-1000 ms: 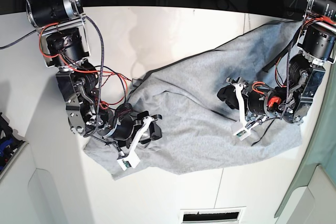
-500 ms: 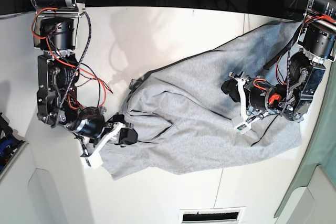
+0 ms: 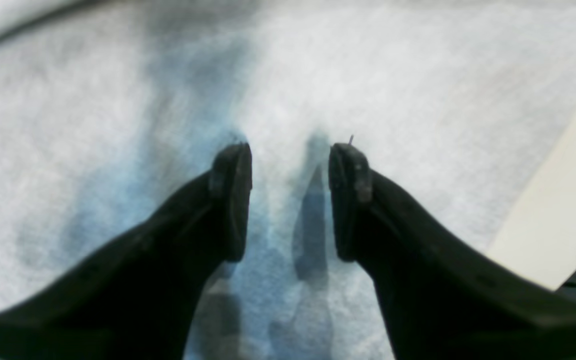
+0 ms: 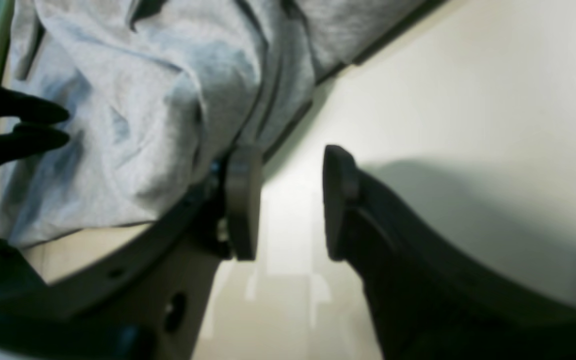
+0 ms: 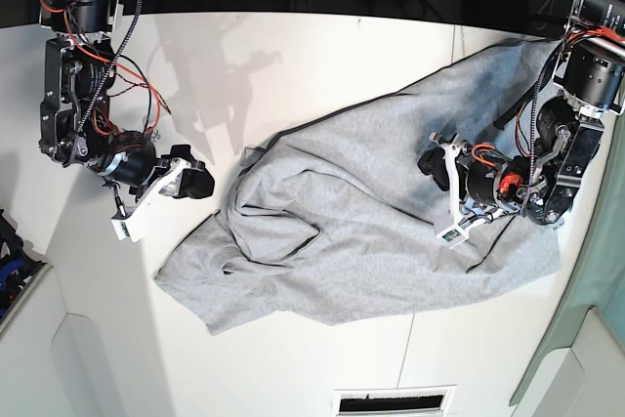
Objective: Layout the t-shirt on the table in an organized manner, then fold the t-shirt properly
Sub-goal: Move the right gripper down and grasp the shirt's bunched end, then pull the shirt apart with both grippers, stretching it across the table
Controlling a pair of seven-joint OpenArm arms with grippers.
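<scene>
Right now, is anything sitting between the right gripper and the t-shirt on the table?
Nothing visible. The right gripper is open over bare table, just off the t-shirt edge, with only white surface between them. The left gripper is already over the cloth.

Bare table beyond t-shirt

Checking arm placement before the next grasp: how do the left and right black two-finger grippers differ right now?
The left gripper hangs over the light heather-grey cotton t-shirt; the right gripper is off it, over the bare white table. Only cloth shows between the left gripper's fingers; only tabletop between the right one's. Both are open and empty.
</scene>
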